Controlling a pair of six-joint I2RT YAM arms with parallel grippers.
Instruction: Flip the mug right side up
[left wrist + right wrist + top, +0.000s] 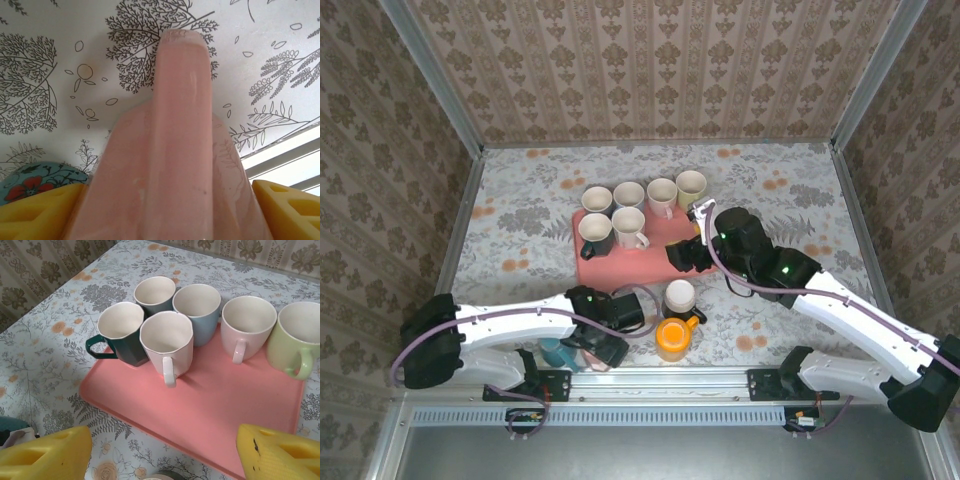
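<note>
While the pink mug [180, 150] lies between the left tool's [165, 207] jaws, I cannot tell whether they clamp it.

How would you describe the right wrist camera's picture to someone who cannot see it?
Six empty upright mugs crowd the far edge of a pink tray, from a dark green mug on the left to a pale green mug on the right, on a floral tablecloth. The end effector shows two yellow fingertips spread wide in the bottom corners.

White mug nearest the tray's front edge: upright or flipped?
Upright. The white mug has its open mouth up, empty inside visible, standing on the pink tray.
</note>
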